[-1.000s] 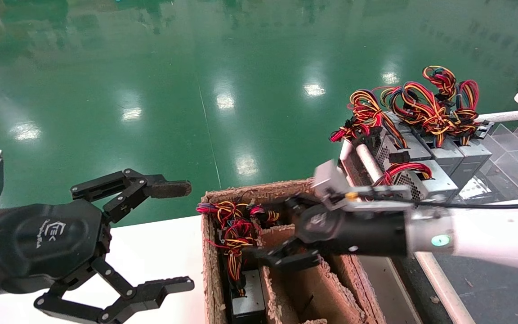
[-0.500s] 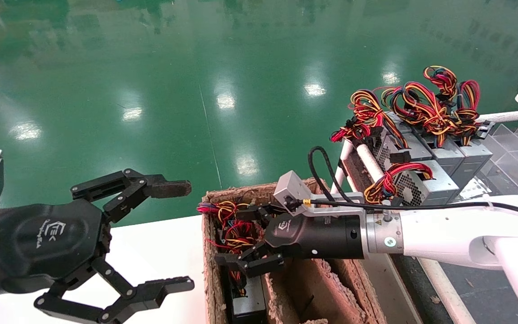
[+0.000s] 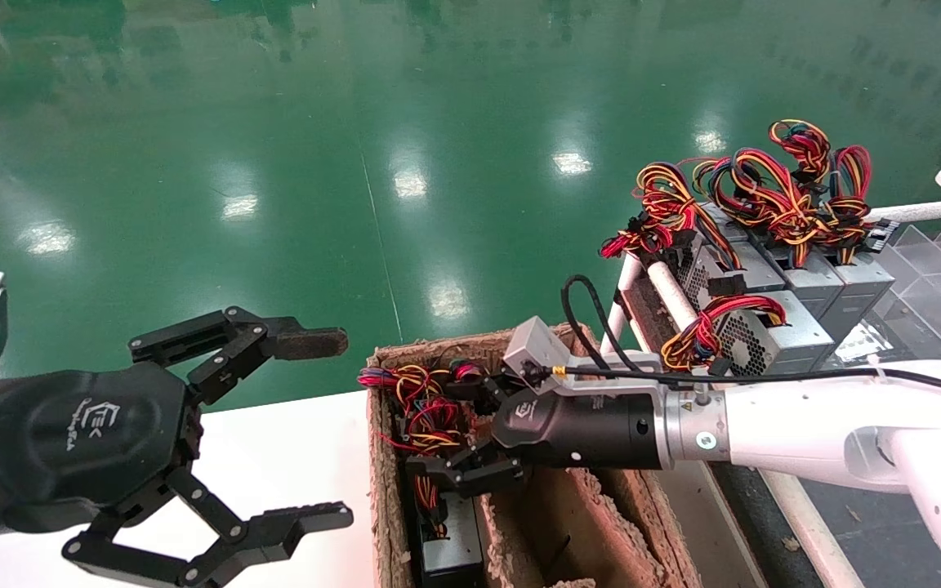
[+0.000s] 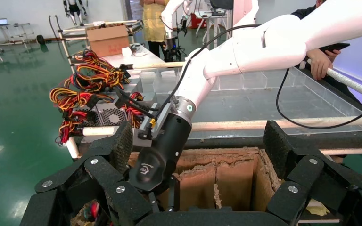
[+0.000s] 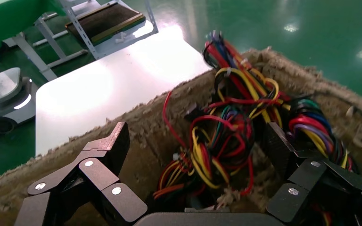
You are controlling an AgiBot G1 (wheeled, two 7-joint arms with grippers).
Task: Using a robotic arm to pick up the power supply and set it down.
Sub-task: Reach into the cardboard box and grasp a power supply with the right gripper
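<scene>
**Right gripper poised over the boxed power supply**

The power supply [image 3: 448, 545] stands on end in the left slot of the cardboard box [image 3: 385, 482], its wire tail [image 5: 221, 141] bunched at the top. The right gripper [image 3: 470, 433] hangs released directly above those wires, fingers straddling them. The left gripper [image 3: 299, 433] waits spread, well apart over the white table [image 3: 274, 457]

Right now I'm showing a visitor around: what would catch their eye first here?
Probably the right gripper, open over red and yellow wires in the cardboard box. Next, the power supplies stacked on the rack to its right, and the left gripper open over the white table.
</scene>
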